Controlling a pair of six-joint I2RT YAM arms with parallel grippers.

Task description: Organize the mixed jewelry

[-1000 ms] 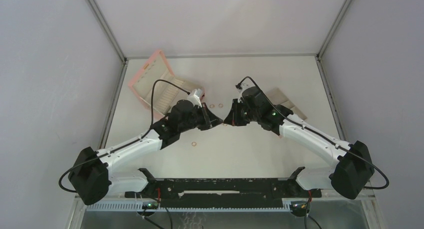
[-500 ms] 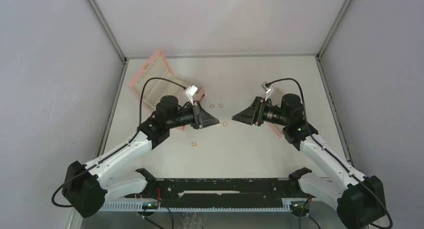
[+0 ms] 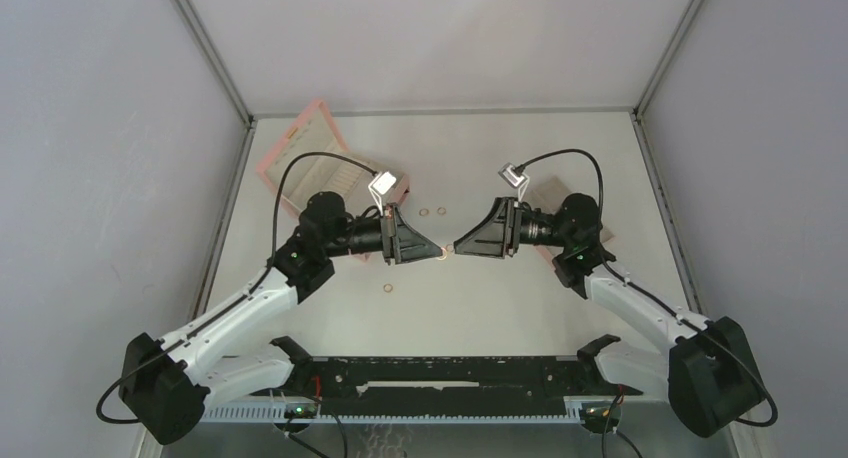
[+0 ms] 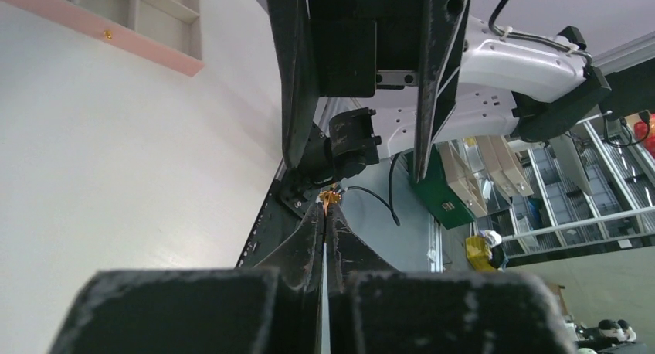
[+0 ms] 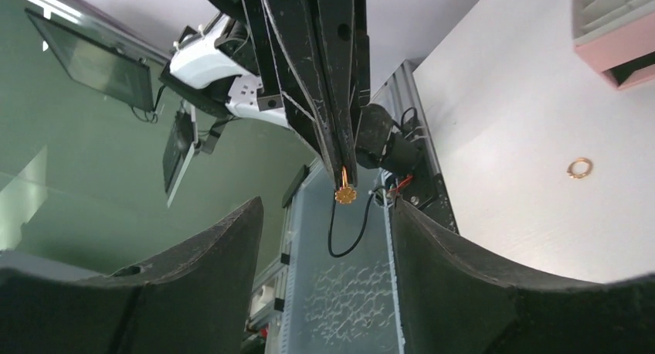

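Observation:
My left gripper (image 3: pixel 441 251) is shut on a tiny copper ring (image 5: pixel 344 192) with a flower-shaped top, held above the table at its very tip (image 4: pixel 325 211). The same ring (image 4: pixel 330 197) shows just past the closed jaws in the left wrist view. My right gripper (image 3: pixel 461 246) faces it tip to tip, open, with its two fingers (image 5: pixel 232 238) spread on either side and nothing between them (image 5: pixel 326 209). More rings lie on the table: two side by side (image 3: pixel 424 213) (image 3: pixel 442 211) and one nearer (image 3: pixel 388 289).
A pink box (image 3: pixel 305 158) with a beige compartmented inside lies open at the back left, behind the left arm. A beige tray (image 3: pixel 560 192) lies at the right, partly hidden by the right arm. Another loose ring (image 5: pixel 579 168) shows in the right wrist view.
The right gripper has opened, pulled back to the right, then returned towards the left gripper's tip. The left gripper has stayed shut on the ring and turned level.

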